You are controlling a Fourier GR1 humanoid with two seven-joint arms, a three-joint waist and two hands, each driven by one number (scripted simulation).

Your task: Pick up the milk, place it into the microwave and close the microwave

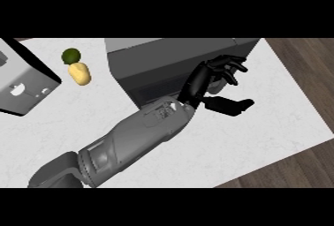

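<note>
Nearest, at the lower edge of the view, a grey forearm (130,137) comes in from the left corner and goes diagonally up and to the right. Its shell is smooth and rounded, wider at the elbow and narrower at the wrist. Under it lies the desk (267,132), a flat white top with a faint marble pattern. Past its right edge there is a brown wooden floor (306,66) with plank lines.

At the end of the forearm is the left robot hand (207,79), black and made of jointed segments. It is released: the fingers (229,66) are only loosely bent and the thumb (229,105) stands out sideways, apart from them, with nothing held between. The hand is against the front right part of the microwave (163,55) — a grey box with a flat, matte top and a darker front face. I cannot tell if the fingers touch it or hang just over it.

The milk is not visible from here, so I cannot tell where it is.

Farther, left of the microwave, a yellow item (79,73) with a lumpy pear shape lies on the desk, and a small round green fruit (71,55) sits just behind it, nearly touching. At the far left edge stands a pale grey boxy appliance (23,86) with round holes in its face — one side of it is black.
</note>
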